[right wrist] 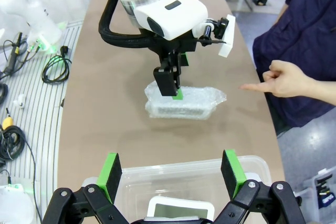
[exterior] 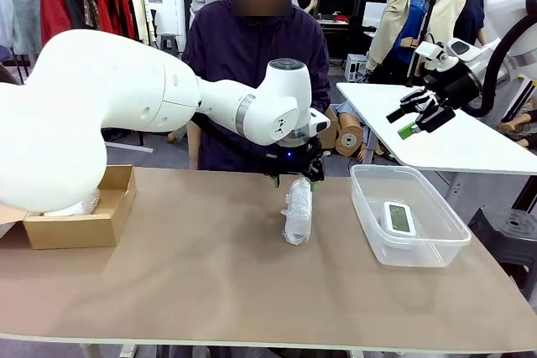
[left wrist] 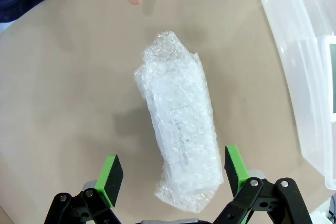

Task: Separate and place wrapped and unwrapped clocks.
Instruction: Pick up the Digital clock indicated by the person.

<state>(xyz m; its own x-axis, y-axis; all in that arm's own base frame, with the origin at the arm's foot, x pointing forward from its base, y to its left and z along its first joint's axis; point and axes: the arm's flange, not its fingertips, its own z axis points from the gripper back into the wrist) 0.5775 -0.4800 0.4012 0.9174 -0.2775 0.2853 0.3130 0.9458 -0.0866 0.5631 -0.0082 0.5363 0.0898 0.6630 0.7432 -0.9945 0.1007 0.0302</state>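
At table (exterior: 210,282) centre: bundle (left wrist: 181,129); tub (exterior: 359,199) with bare clock (exterior: 398,218) at its 3 o'clock. Both released: left hand (left wrist: 173,172) straddles bundle's end, right hand (right wrist: 170,172) hangs over tub. Bundle likely light, squashy, wrap slippery; pinch across firm middle, not loose ends.

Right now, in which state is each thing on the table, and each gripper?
wrapped clock: lying on the table, ungripped.
left gripper: open, astride it.
clear tub: open, lidless.
bare clock: face up inside the tub.
right gripper: open, raised above the tub.
cardboard box: flaps open.
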